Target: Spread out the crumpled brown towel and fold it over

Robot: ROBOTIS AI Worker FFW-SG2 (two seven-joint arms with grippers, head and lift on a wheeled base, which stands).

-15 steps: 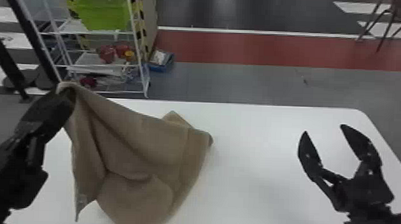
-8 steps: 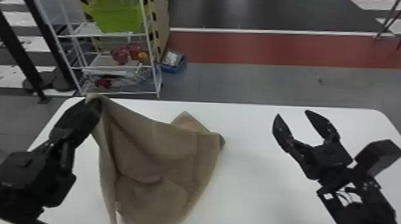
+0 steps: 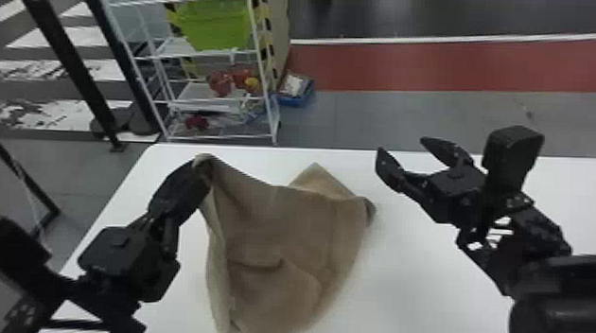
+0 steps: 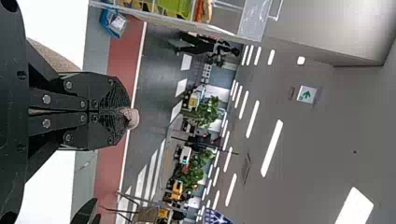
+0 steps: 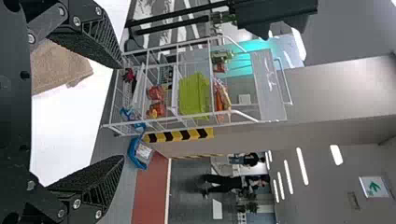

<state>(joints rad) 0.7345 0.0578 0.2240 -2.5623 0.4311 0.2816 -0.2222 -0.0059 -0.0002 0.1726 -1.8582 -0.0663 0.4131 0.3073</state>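
My left gripper (image 3: pixel 202 167) is closed on one corner of the brown towel (image 3: pixel 290 239), holding it up above the table's left side. From that corner the towel slopes down, its lower part creased and bunched, with one corner pointing to the far edge. In the left wrist view a bit of cloth pokes out past the left gripper's (image 4: pixel 128 114) pressed-together fingertips. My right gripper (image 3: pixel 399 150) stands open to the right of the towel, nothing between its fingers. In the right wrist view, the right gripper (image 5: pixel 122 112) has its fingers wide apart, with the towel (image 5: pixel 58 67) beyond them.
The white table (image 3: pixel 425 286) extends beneath both arms. Past its far edge stand a white wire rack (image 3: pixel 209 99) holding a green bin (image 3: pixel 214 26), and a blue box (image 3: pixel 296 90) on the floor.
My right gripper has moved left and farther out, nearer the towel, still open. The head view has shifted. The left gripper keeps its hold on the towel's corner.
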